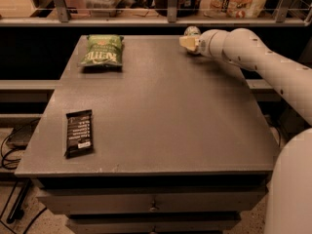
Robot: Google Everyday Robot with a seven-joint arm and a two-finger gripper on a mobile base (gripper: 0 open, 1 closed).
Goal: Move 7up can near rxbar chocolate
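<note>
Tool [188, 42] at 7up can [192, 31], back edge, KETTLE bag [102, 50] far-left

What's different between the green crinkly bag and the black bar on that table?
The chip bag is green and puffy; the rxbar chocolate is black and flat. The bag lies far back on the table, the bar near its front left edge. Both are wrapped snacks, apart from the end effector, which is at the far edge by the 7up can.
</note>
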